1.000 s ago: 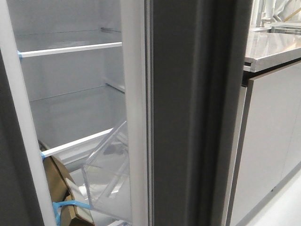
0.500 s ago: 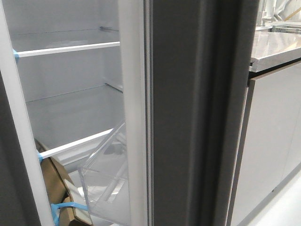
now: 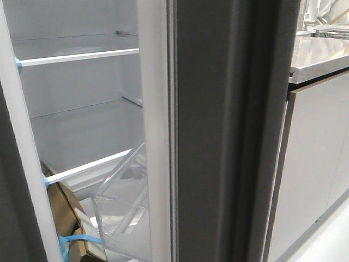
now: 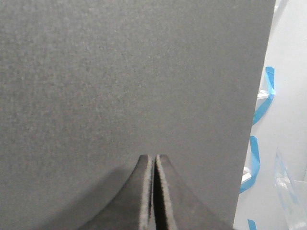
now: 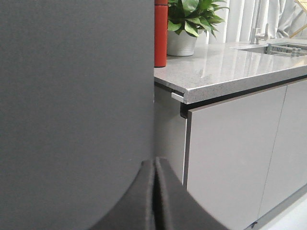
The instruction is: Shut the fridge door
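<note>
On the left of your front view you see the open fridge [image 3: 82, 125], with white shelves [image 3: 82, 56], a cardboard box [image 3: 62, 210] tied with blue tape at the bottom, and a clear bin [image 3: 122, 215] just beside the white inner edge. The door [image 3: 218, 131] stands in the middle, its thick dark-grey edge turned to you; it is not shut.

Your left gripper [image 4: 154, 191] has its two fingers pressed together with nothing between them. The tips point at the flat dark panel [image 4: 124, 81], very near it; you cannot tell if they touch.

Your right gripper [image 5: 155, 191] is also fully closed and empty, its tips at the dark door face [image 5: 76, 96], close to its right edge. To the right are the counter [image 5: 230, 64], a red bottle [image 5: 160, 33], a plant [image 5: 189, 21] and light-grey cabinet doors [image 5: 230, 158].
</note>
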You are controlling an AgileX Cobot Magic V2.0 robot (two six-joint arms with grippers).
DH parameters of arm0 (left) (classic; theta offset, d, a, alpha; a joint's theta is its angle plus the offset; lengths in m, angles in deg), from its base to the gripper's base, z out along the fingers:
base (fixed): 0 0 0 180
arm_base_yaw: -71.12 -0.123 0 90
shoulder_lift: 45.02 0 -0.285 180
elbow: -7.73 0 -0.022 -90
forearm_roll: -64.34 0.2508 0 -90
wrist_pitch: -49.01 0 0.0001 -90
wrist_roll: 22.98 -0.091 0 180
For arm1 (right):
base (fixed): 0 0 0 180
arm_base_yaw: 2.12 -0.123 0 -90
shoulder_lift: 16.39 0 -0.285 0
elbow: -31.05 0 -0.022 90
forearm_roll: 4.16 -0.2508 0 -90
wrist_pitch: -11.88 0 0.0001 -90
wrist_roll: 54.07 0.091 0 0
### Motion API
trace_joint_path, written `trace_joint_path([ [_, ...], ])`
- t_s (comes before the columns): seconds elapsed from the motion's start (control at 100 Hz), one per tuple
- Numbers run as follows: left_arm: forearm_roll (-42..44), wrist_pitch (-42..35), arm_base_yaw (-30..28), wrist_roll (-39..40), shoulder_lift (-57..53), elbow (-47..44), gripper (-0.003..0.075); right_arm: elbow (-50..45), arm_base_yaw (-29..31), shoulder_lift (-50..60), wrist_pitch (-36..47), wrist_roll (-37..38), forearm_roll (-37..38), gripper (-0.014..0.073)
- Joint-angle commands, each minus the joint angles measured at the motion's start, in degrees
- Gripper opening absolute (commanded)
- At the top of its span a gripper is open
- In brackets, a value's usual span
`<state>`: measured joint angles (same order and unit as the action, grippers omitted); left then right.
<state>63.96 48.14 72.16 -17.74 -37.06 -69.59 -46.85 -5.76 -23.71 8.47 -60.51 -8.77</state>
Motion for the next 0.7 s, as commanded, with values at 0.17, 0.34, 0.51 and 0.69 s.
trace_joint_path([
  [0.17,-0.1,-4.4,0.3,0.2,1.1,-1.6,-0.0021,-0.6,0.4,0.6,4.4,-0.3,0.7,-0.0076],
  [0.34,-0.1,-4.4,0.3,0.2,1.1,-1.6,-0.0021,-0.6,0.4,0.6,4.4,-0.3,0.7,-0.0076],
  [0.51,-0.1,-4.4,0.3,0.2,1.1,-1.6,-0.0021,1.2,0.4,0.2,5.2,-0.3,0.7,-0.0076],
  [0.69,-0.1,-4.4,0.3,0.2,1.1,-1.6,-0.0021,10.0,0.4,-6.4,5.2,-0.3,0.7,-0.0076],
])
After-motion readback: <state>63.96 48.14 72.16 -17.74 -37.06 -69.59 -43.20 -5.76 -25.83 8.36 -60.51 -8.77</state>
